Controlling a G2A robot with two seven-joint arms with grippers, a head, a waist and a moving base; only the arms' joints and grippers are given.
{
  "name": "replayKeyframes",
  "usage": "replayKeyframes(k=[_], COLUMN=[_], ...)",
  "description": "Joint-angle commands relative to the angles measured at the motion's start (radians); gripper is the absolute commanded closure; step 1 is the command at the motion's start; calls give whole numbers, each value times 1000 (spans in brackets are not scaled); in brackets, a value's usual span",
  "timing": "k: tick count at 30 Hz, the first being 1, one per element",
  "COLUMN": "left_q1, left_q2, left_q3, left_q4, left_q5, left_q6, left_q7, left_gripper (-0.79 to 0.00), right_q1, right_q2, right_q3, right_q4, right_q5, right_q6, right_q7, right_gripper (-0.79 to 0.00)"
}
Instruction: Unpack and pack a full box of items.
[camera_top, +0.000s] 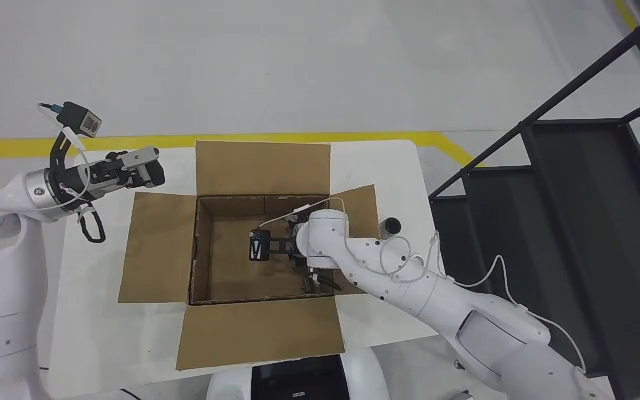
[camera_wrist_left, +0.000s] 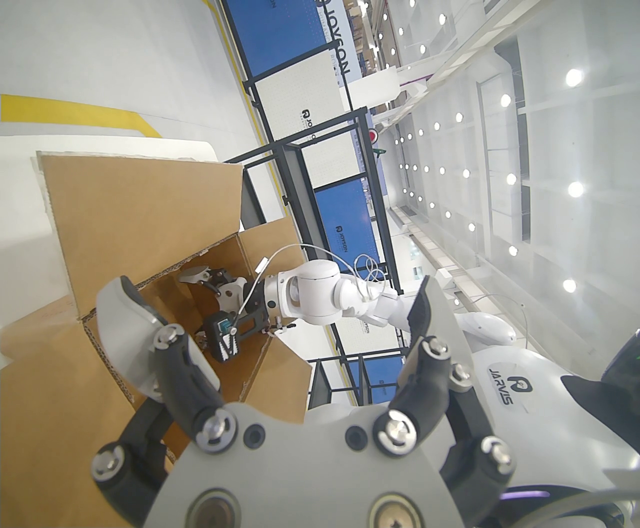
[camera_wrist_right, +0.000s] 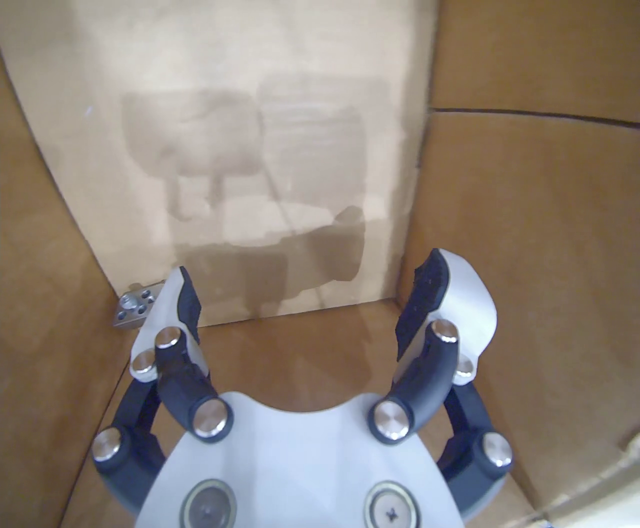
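An open cardboard box (camera_top: 262, 168) stands in the middle of the white table, its flaps folded outward. My right gripper (camera_top: 292, 243) is down inside it. In the right wrist view the right gripper (camera_wrist_right: 307, 295) is open, nothing between its fingers, facing the floor of the box (camera_wrist_right: 525, 250). A small metal block (camera_wrist_right: 134, 310) lies in the floor corner beside one fingertip. My left gripper (camera_top: 150, 168) hovers left of the box, over the table. In its own view the left gripper (camera_wrist_left: 272, 300) is open and faces the box (camera_wrist_left: 135, 210) and the right gripper (camera_wrist_left: 205, 277).
The table (camera_top: 100, 300) has bare surface left of the box. A small black round object (camera_top: 392, 225) sits by the right flap. Black metal stairs (camera_top: 570, 200) stand just off the table's right side. A yellow floor line (camera_top: 100, 145) runs behind.
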Motion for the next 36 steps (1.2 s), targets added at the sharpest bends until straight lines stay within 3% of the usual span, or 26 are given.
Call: replayKeyframes(k=[1, 8, 22, 23, 24, 26, 28, 29, 36], left_q1=[0, 0, 0, 0, 0, 0, 0, 0, 0], left_q2=[0, 0, 0, 0, 0, 0, 0, 0, 0], left_q3=[0, 0, 0, 0, 0, 0, 0, 0, 0], left_q4=[0, 0, 0, 0, 0, 0, 0, 0, 0], left_q5=[0, 0, 0, 0, 0, 0, 0, 0, 0], left_q6=[0, 0, 0, 0, 0, 0, 0, 0, 0], left_q7=[0, 0, 0, 0, 0, 0, 0, 0, 0], left_gripper=[-785, -785, -785, -785, -785, -785, -785, -785, -785], right_q1=[-4, -37, -56, -55, -55, -53, -52, -53, -48], right_q2=[6, 26, 23, 21, 20, 17, 15, 13, 5], right_q3=[2, 1, -52, -53, -54, -55, -55, -55, -54], right_q4=[-13, -40, -4, -1, 2, 9, 18, 25, 52], right_q5=[-3, 10, -38, -41, -44, -48, -50, -50, -45], right_q6=[-62, -237, -263, -259, -255, -251, -247, -247, -243], right_q7=[21, 82, 48, 44, 39, 33, 27, 24, 16], right_gripper=[-785, -785, -785, -727, -505, -219, -34, 0, 0])
